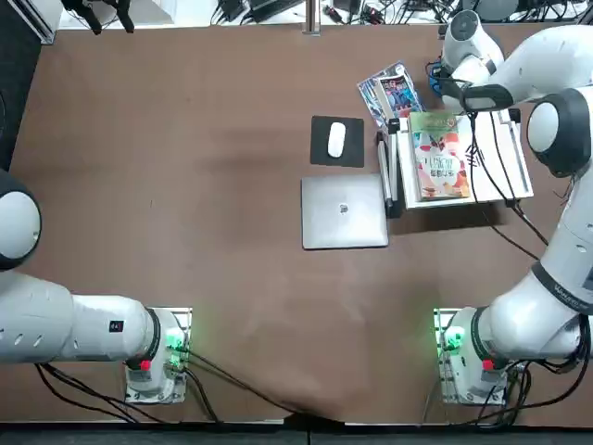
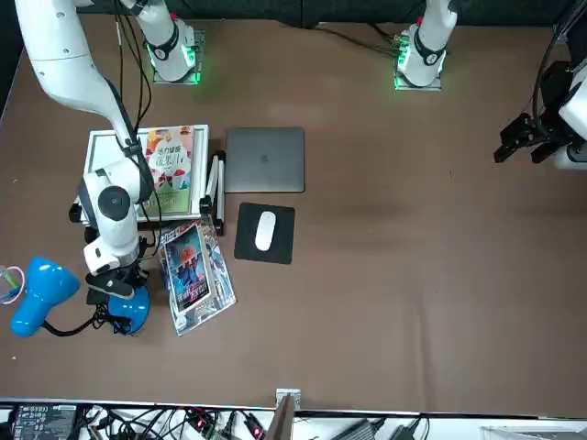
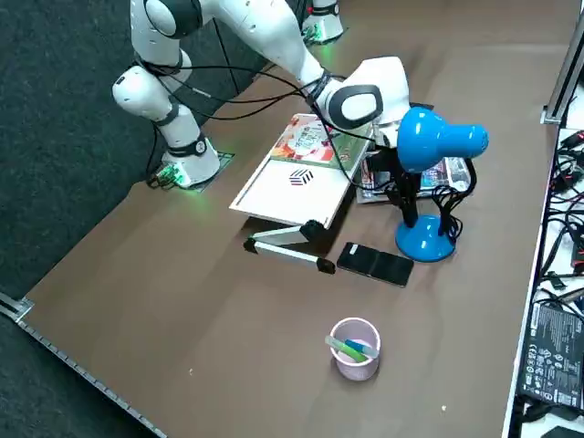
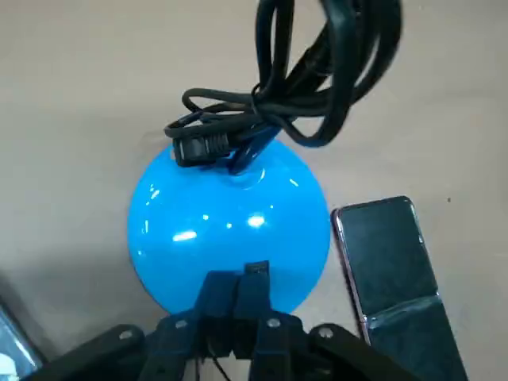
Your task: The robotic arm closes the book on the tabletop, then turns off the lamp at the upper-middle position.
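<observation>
The book (image 1: pixel 440 158) lies closed, green cover up, on a white stand (image 1: pixel 505 153). The lamp stands beyond it, with a round blue base (image 2: pixel 130 310) and a blue head (image 2: pixel 38 293). My right gripper (image 4: pixel 236 279) is shut, with nothing held. Its two black fingertips are pressed together and point down at the near rim of the lamp base (image 4: pixel 230 222), at a small dark button. In the front view the gripper (image 2: pixel 112 286) sits just over the base. A bundled black cable (image 4: pixel 317 71) lies at the foot of the lamp's neck.
A black phone (image 4: pixel 389 270) lies right beside the lamp base. A glossy magazine (image 2: pixel 194 270) is on the base's other side. A grey laptop (image 1: pixel 344 211) and a white mouse (image 1: pixel 336 139) on a black pad are nearby. A pink cup (image 3: pixel 354 347) stands toward the table edge.
</observation>
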`<state>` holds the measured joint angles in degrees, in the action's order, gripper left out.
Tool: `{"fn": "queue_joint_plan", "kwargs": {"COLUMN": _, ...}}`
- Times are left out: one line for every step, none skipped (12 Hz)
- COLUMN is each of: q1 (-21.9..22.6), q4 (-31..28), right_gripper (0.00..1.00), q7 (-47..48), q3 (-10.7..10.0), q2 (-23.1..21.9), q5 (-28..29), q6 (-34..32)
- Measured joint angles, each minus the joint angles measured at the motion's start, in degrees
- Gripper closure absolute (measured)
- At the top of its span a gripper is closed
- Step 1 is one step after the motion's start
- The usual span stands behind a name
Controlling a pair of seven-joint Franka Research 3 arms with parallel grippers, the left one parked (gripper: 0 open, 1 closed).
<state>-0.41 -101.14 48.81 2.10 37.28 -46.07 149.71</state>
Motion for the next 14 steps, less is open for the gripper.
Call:
{"fn": "queue_joint_plan", "kwargs": {"q1": -0.02, "q4": -0.07, "right_gripper": 0.99, "q7": 0.0, "q3": 0.0, "q2": 0.05, "q5": 0.0, "q6": 0.37}}
{"fn": "queue_joint_plan", "kwargs": {"q1": -0.08, "q4": -0.1, "right_gripper": 0.99, "q7": 0.0, "q3": 0.0, "q2": 0.13, "q5": 0.0, "q6": 0.63}}
{"fn": "queue_joint_plan", "kwargs": {"q1": -0.15, "q4": -0.11, "right_gripper": 0.99, "q7": 0.0, "q3": 0.0, "q2": 0.23, "q5": 0.0, "q6": 0.8}}
{"fn": "queue_joint_plan", "kwargs": {"q1": -0.19, "q4": -0.11, "right_gripper": 0.99, "q7": 0.0, "q3": 0.0, "q2": 0.23, "q5": 0.0, "q6": 1.03}}
{"fn": "queue_joint_plan", "kwargs": {"q1": -0.25, "q4": -0.12, "right_gripper": 0.99, "q7": -0.01, "q3": 0.0, "q2": 0.24, "q5": 0.0, "q6": 1.24}}
{"fn": "queue_joint_plan", "kwargs": {"q1": -0.31, "q4": -0.15, "right_gripper": 0.99, "q7": -0.01, "q3": 0.0, "q2": 0.25, "q5": 0.0, "q6": 1.41}}
{"fn": "queue_joint_plan", "kwargs": {"q1": -0.38, "q4": -0.15, "right_gripper": 0.99, "q7": -0.01, "q3": 0.0, "q2": 0.25, "q5": 0.0, "q6": 1.57}}
{"fn": "queue_joint_plan", "kwargs": {"q1": -0.45, "q4": -0.18, "right_gripper": 0.99, "q7": -0.02, "q3": 0.0, "q2": 0.26, "q5": 0.0, "q6": 1.8}}
{"fn": "queue_joint_plan", "kwargs": {"q1": -0.51, "q4": -0.23, "right_gripper": 0.99, "q7": -0.02, "q3": 0.0, "q2": 0.25, "q5": 0.0, "q6": 2.02}}
{"fn": "queue_joint_plan", "kwargs": {"q1": -0.58, "q4": -0.31, "right_gripper": 0.99, "q7": -0.02, "q3": 0.0, "q2": 0.24, "q5": 0.0, "q6": 2.25}}
{"fn": "queue_joint_plan", "kwargs": {"q1": -0.74, "q4": -0.62, "right_gripper": 0.99, "q7": -0.02, "q3": 0.0, "q2": 0.18, "q5": 0.0, "q6": 3.02}}
{"fn": "queue_joint_plan", "kwargs": {"q1": -0.89, "q4": -0.9, "right_gripper": 0.99, "q7": -0.02, "q3": 0.0, "q2": 0.08, "q5": 0.0, "q6": 3.58}}
{"fn": "queue_joint_plan", "kwargs": {"q1": -1.13, "q4": -1.39, "right_gripper": 0.99, "q7": -0.02, "q3": 0.0, "q2": -0.1, "q5": 0.0, "q6": 4.43}}
{"fn": "queue_joint_plan", "kwargs": {"q1": -1.42, "q4": -2.07, "right_gripper": 0.99, "q7": -0.02, "q3": -0.01, "q2": -0.37, "q5": -0.01, "q6": 5.47}}
